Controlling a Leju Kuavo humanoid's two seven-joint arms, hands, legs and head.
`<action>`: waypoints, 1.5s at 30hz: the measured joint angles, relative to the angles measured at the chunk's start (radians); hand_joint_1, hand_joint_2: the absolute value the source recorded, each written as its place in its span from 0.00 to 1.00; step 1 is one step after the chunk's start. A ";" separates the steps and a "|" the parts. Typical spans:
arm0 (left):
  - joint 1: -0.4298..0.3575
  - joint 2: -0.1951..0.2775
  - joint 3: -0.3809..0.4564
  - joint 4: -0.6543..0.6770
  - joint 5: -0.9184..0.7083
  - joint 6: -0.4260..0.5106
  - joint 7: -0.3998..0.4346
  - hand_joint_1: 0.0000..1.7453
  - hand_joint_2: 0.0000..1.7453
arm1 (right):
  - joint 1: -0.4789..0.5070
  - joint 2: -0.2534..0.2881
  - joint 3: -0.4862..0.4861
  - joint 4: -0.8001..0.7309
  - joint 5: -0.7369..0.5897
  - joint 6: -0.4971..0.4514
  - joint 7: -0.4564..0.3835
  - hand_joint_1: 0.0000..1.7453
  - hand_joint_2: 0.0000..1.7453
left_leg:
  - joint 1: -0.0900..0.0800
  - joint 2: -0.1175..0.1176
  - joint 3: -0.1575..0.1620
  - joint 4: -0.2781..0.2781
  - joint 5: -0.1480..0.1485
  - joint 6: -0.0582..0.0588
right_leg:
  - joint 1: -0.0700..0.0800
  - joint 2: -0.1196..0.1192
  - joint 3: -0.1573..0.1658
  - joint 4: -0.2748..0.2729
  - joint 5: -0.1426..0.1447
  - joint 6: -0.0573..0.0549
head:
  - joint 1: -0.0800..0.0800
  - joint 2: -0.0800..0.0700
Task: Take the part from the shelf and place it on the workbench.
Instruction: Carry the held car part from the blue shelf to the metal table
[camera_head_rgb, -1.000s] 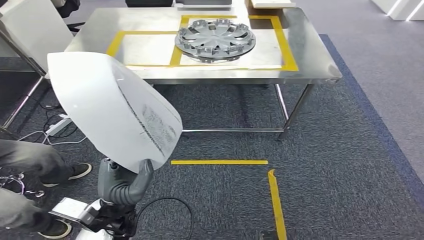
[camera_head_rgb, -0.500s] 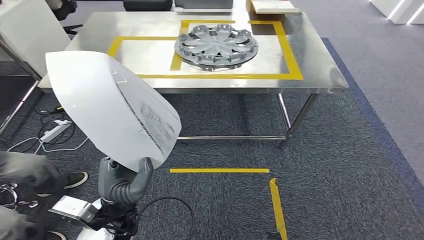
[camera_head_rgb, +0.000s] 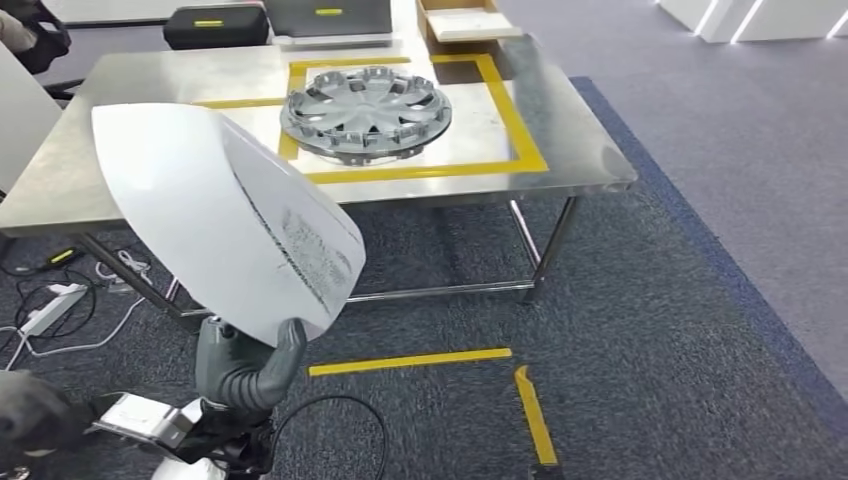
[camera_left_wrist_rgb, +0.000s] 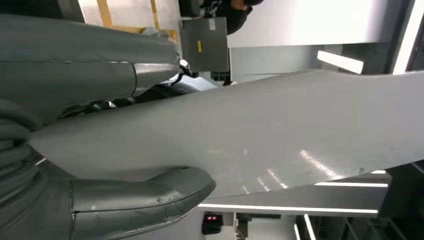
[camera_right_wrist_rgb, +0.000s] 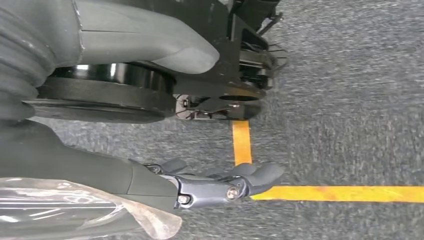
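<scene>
Our left hand (camera_head_rgb: 243, 368) grips the lower edge of the white panel (camera_head_rgb: 225, 220), thumb on one face and fingers behind, so the part stands up tall in front of us and leans a little to one side; the left wrist view shows the same clamp, the thumb (camera_left_wrist_rgb: 150, 200) laid across the pale glossy face. Our right hand (camera_right_wrist_rgb: 220, 186) hangs low over the carpet with nothing in it, its dark fingers held out nearly straight, the thumb well apart. The panel looks to us like a thin, stiff moulded shell, probably light for its size but awkward: it is wide, smooth and shiny, so we judge it could slip or swing about a single low hold, and a second hand on the far edge would steady it when it goes down. Beyond it stands the steel workbench (camera_head_rgb: 60, 190), still some way ahead, its top marked with yellow tape rectangles (camera_head_rgb: 520, 130); a grey wheel cover (camera_head_rgb: 365, 112) already lies in the right-hand one. The panel hides much of the bench's near left part and the left rectangle, so we cannot tell how much free surface waits there. The dark smeared marking on the panel is too blurred to read.
</scene>
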 joint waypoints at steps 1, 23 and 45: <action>-0.001 -0.001 0.000 0.000 0.000 0.000 0.000 1.00 1.00 | -0.001 0.000 0.001 0.000 0.002 -0.001 0.002 0.00 1.00 | -0.003 -0.001 0.001 -0.002 -0.003 0.009 | 0.000 -0.001 0.004 0.003 -0.002 0.009 | 0.000 0.000; -0.004 -0.009 0.002 -0.006 0.000 -0.001 0.002 1.00 1.00 | -0.002 0.002 0.004 0.000 0.011 -0.005 0.015 0.00 1.00 | -0.008 0.003 -0.033 0.200 -0.118 -0.009 | 0.000 -0.049 -0.033 -0.001 0.032 -0.025 | 0.000 0.000; -0.003 -0.011 0.005 -0.008 0.000 0.002 0.001 1.00 1.00 | -0.001 0.002 0.005 0.000 0.010 -0.004 0.015 0.00 1.00 | -0.008 -0.001 0.081 -0.023 -0.047 0.028 | -0.004 -0.050 -0.102 0.049 0.043 0.036 | 0.013 0.000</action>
